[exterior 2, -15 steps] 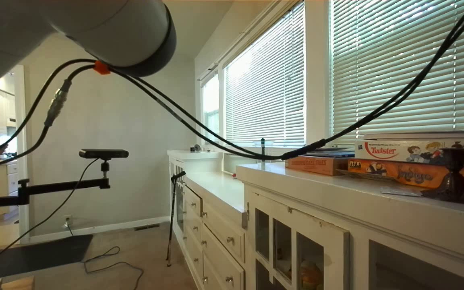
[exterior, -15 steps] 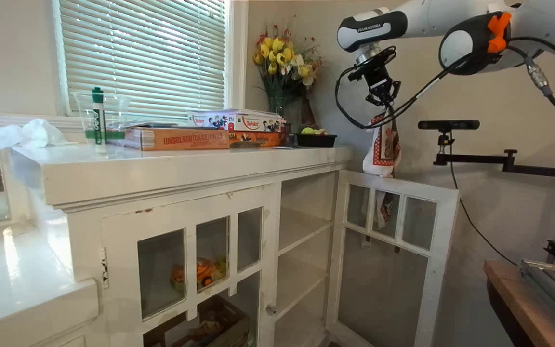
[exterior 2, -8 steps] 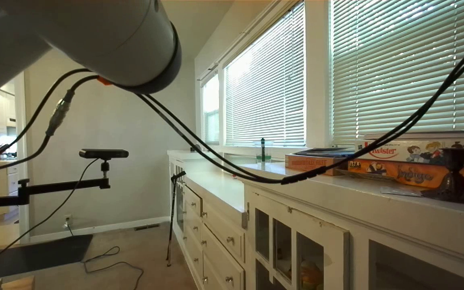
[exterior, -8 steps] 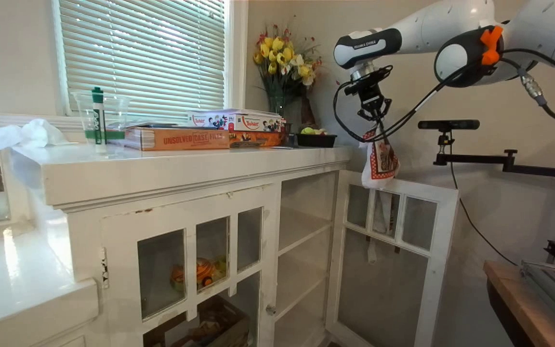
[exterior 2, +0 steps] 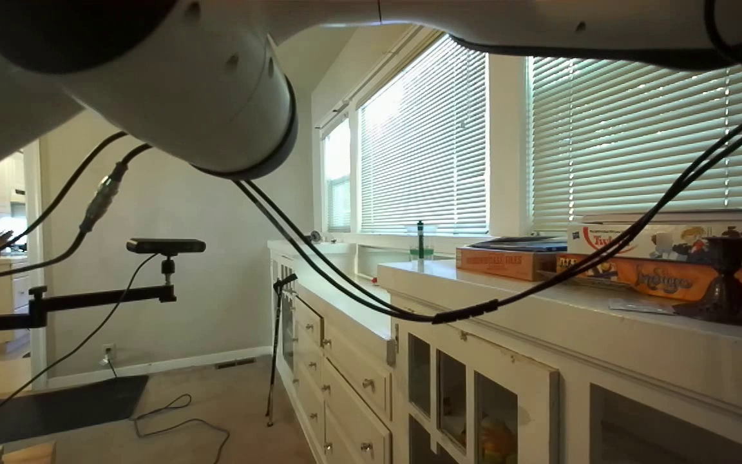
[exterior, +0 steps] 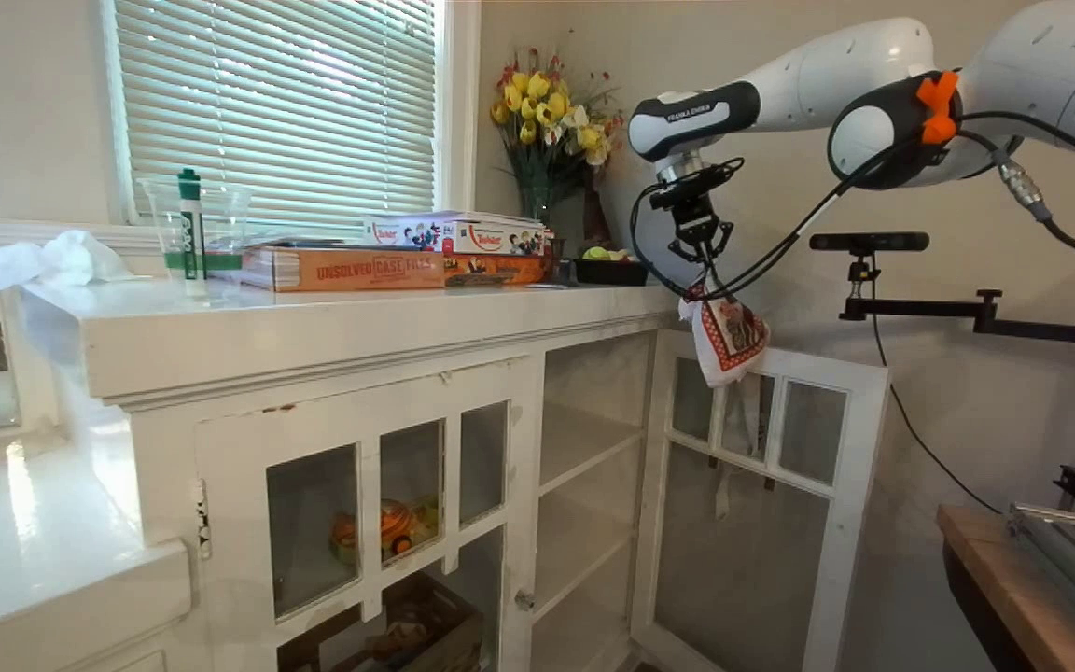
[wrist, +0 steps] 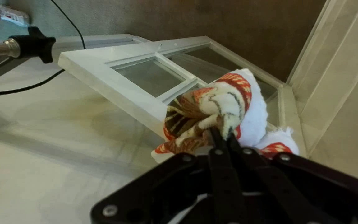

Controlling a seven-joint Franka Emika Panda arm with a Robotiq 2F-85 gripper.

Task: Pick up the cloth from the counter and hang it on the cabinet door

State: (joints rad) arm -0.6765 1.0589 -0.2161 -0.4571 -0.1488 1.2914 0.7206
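- Clamped on fabric: the gripper point(wrist: 224, 137) pinches a bunched fold of cloth point(wrist: 228, 102) between its fingertips, near the centre of the wrist view.
- The white cloth with its red border hangs right of centre in an exterior view, overlapping the top of the open cabinet door point(exterior: 855, 467); from here I cannot tell whether it rests there.
- The arm point(exterior: 845, 70) reaches in from that frame's upper right, cables point(exterior 2: 466, 312) sagging below it in both exterior views.
- Board-game boxes point(exterior: 379, 269) sit left of centre on the white bench point(exterior: 360, 327), near yellow flowers point(exterior: 547, 112).
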